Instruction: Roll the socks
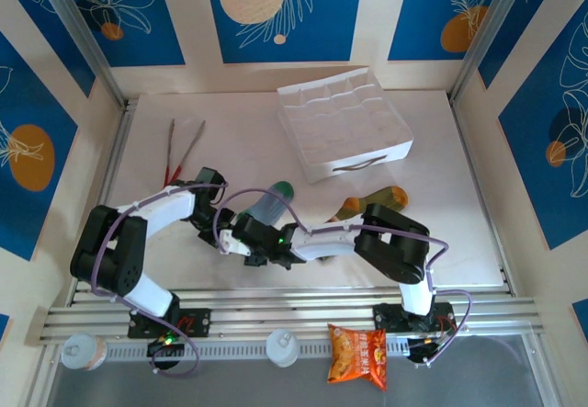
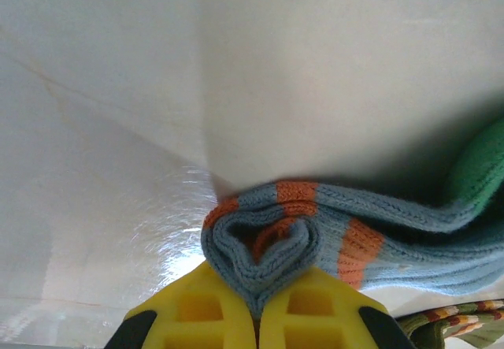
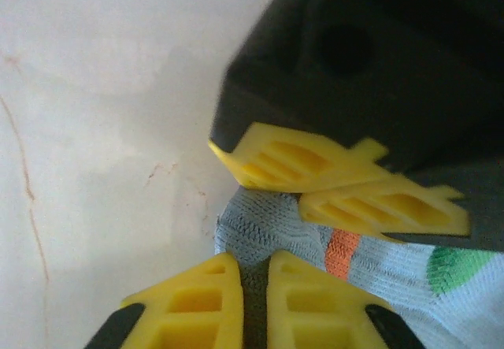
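Looking down from the overhead camera with the far wall at 12 o'clock, you have the grey sock (image 1: 266, 207) lying just off the middle of the table (image 1: 459, 232) toward 8 o'clock. Its green toe points to 1 o'clock and its cuff end sits at 7 o'clock, where both arms meet over it. The olive sock (image 1: 367, 207) lies flat just beside it at 3 o'clock.

In the left wrist view, your left gripper (image 2: 256, 317) is clamped tight on the rolled cuff. The yellow fingers (image 2: 197, 311) meet with a pinch of grey knit between them. The roll, a snug spiral with the orange band wound into it, sits at 12 o'clock of the fingertips. The unrolled length runs off to 3 o'clock along the table.

In the right wrist view, your right gripper (image 3: 253, 306) is closed as well, with only a dark sliver between its pads. Its tips sit on the edge of the same sock and appear to nip the knit there. The left gripper's fingers lie just beyond at 1 o'clock, resting on the sock.

Elsewhere, a white divided box (image 1: 344, 122) stands at 1 o'clock, tongs (image 1: 184, 150) lie at 10 o'clock, and a snack packet (image 1: 358, 354) rests past the near edge at 5 o'clock.
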Robot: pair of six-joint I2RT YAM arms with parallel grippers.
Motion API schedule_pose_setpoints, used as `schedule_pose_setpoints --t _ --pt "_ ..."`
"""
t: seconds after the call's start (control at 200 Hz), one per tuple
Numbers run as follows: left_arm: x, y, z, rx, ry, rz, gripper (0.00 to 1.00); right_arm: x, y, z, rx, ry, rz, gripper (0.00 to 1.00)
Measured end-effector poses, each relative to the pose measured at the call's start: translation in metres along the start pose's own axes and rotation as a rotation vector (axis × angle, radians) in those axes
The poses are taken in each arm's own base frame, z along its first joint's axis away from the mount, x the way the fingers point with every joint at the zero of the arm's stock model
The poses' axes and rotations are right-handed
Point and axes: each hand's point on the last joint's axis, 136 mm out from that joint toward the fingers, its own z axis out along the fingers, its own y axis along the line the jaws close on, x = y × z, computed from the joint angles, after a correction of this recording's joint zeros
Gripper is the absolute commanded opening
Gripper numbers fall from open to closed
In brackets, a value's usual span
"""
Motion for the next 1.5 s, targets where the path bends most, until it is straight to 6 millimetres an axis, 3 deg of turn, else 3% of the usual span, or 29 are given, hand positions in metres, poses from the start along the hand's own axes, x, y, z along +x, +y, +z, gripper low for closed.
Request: schedule_pose_setpoints --t 0.115,0.31,0.425,0.635,0.67,0.73,0.92,1.005,1.145,1.501 --pt "0.000 -0.001 -0.003 0.009 -0.011 0.004 0.18 0.000 -0.001 0.001 -0.022 -0.004 0.064 0.00" --pt "-0.011 0.001 -0.017 0.026 -0.102 -0.008 0.54 -0.004 0.002 0.001 -0.113 -0.043 0.161 0.00" --pt "-0.018 0.006 -0.029 0.026 -0.162 -0.026 0.65 -0.013 0.003 -0.001 -0.188 -0.100 0.231 0.00" --pt "-0.022 0.012 -0.042 0.047 -0.220 -0.019 0.64 -0.029 0.013 -0.006 -0.335 -0.195 0.301 0.00" --pt "-0.022 0.014 -0.044 0.046 -0.229 -0.016 0.64 -0.026 0.014 -0.005 -0.354 -0.191 0.320 0.00" --pt "-0.019 0.016 -0.049 0.059 -0.221 -0.004 0.63 -0.004 0.019 0.003 -0.392 -0.123 0.398 0.00" --pt "-0.005 0.015 -0.064 0.123 -0.205 0.057 0.60 -0.001 0.011 0.005 -0.454 -0.119 0.520 0.00" --pt "-0.002 0.021 -0.062 0.122 -0.197 0.058 0.58 -0.002 0.011 0.006 -0.470 -0.108 0.540 0.00" --pt "0.003 0.027 -0.059 0.126 -0.172 0.057 0.47 -0.003 0.012 0.007 -0.500 -0.094 0.573 0.00" --pt "0.011 0.030 -0.027 0.183 -0.062 0.046 0.51 -0.001 0.010 0.006 -0.661 -0.116 0.686 0.00"
